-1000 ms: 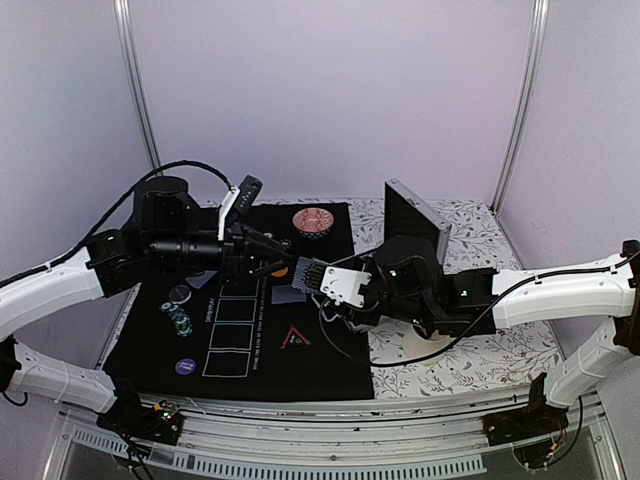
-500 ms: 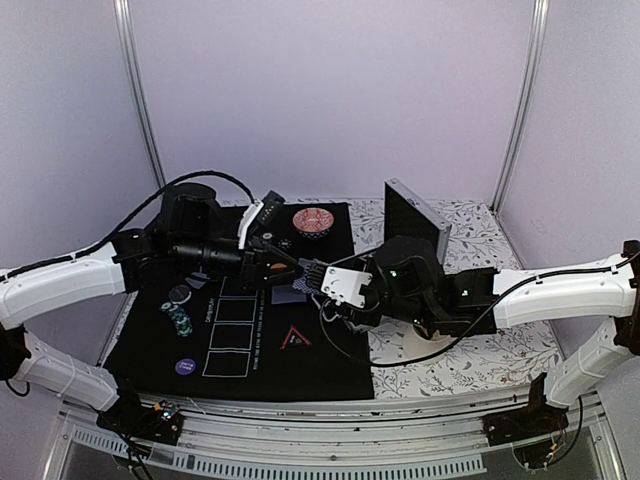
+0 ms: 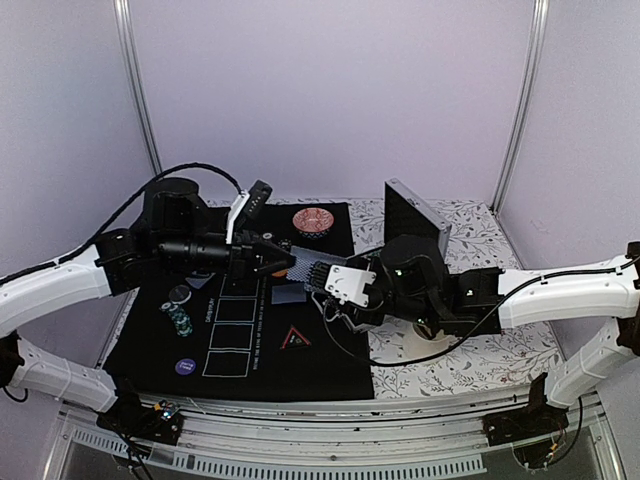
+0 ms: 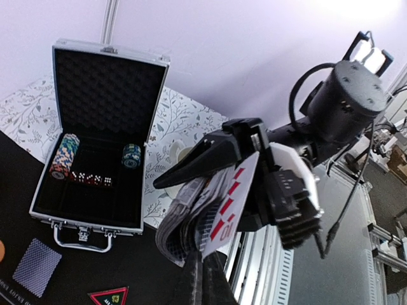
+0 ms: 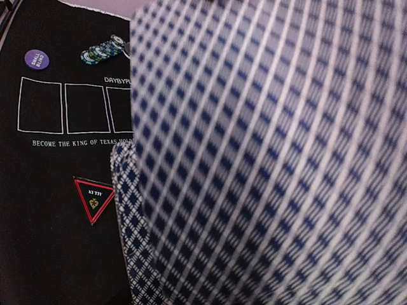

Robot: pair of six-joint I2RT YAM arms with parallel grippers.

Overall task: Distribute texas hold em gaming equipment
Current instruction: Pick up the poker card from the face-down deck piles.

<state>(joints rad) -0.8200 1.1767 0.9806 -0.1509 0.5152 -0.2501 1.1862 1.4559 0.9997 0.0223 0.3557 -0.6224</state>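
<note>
Playing cards (image 4: 184, 219) are sitting as a curled, grey-blue-backed deck in the right claw (image 3: 318, 278), which is clamping them over the black mat (image 3: 330, 375) on the worktop. The left claw (image 4: 203, 267) is pinching tight on the lower edge of one red-pipped card (image 4: 232, 197) that is standing out from the deck's face. Another card (image 3: 288, 294) is lying face down on the mat, with the red triangle marker (image 3: 295, 338) lying nearer the arms' bases.

Soft even light, playing cards (image 5: 267, 152) blurred
</note>
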